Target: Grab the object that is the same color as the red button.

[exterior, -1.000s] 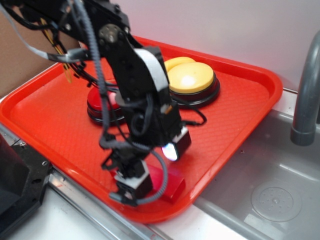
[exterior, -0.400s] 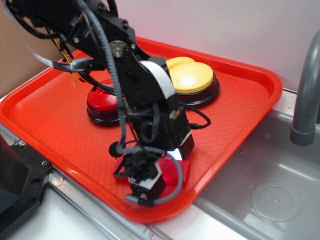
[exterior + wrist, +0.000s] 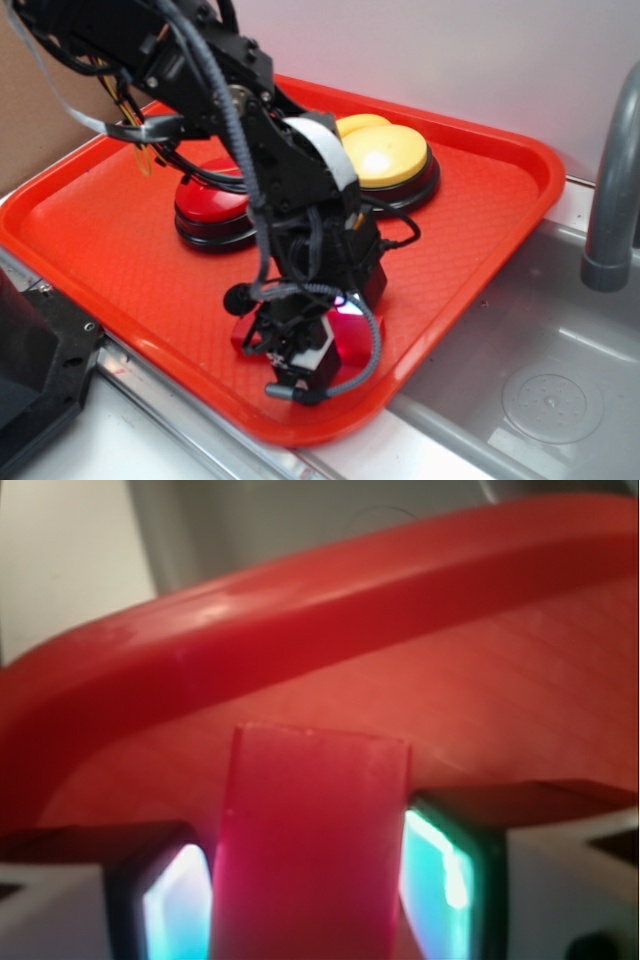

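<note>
The red block (image 3: 352,335) lies on the tray (image 3: 90,230) near its front rim. My gripper (image 3: 300,352) is down over the block's middle, and the block's ends stick out on both sides. In the wrist view the block (image 3: 310,830) fills the space between the two glowing pads (image 3: 445,875), which press against its sides, so the gripper (image 3: 310,875) is shut on it. The red button (image 3: 205,210) sits behind the arm, partly hidden by it.
A yellow button (image 3: 385,155) stands at the tray's back, with a yellow banana (image 3: 358,124) just behind it. The tray's raised rim (image 3: 300,610) curves close in front of the block. To the right are a steel sink (image 3: 540,390) and a grey faucet (image 3: 610,200).
The gripper has come down from above the block and slightly right, and now straddles it. The block's left end now shows beside the fingers.
</note>
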You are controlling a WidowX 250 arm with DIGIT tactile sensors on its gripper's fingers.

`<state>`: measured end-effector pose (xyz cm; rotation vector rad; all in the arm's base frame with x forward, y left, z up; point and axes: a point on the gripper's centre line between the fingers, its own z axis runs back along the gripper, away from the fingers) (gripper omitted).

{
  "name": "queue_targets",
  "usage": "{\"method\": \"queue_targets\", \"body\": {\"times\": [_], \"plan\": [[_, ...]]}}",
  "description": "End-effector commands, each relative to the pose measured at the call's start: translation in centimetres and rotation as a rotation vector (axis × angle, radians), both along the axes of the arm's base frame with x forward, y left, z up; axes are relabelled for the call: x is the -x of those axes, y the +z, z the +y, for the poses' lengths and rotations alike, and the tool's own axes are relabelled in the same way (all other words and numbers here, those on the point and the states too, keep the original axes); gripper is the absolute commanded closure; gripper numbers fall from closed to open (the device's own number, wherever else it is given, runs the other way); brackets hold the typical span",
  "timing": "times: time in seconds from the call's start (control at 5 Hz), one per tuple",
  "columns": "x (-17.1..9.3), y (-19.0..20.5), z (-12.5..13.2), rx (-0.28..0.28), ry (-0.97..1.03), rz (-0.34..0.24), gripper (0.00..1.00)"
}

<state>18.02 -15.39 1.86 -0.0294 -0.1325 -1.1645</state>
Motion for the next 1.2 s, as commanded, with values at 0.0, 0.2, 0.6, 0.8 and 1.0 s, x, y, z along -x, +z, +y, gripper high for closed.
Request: {"method": "queue_targets", "body": {"times": [0.0, 0.2, 0.6, 0.8, 1.0], "plan": [[0.4, 4.3, 2.4, -0.023, 0.335, -0.01, 1.0], [0.5, 7.4, 3.6, -0.004, 0.478, -0.034, 1.0], [-0.6, 15.3, 8.3, 0.008, 0.977, -0.033, 1.0], [-0.8, 17.7, 10.1, 0.062, 1.102, -0.044, 1.0], [-1.7, 19.5, 12.6, 0.118, 1.221, -0.085, 1.0]]}}
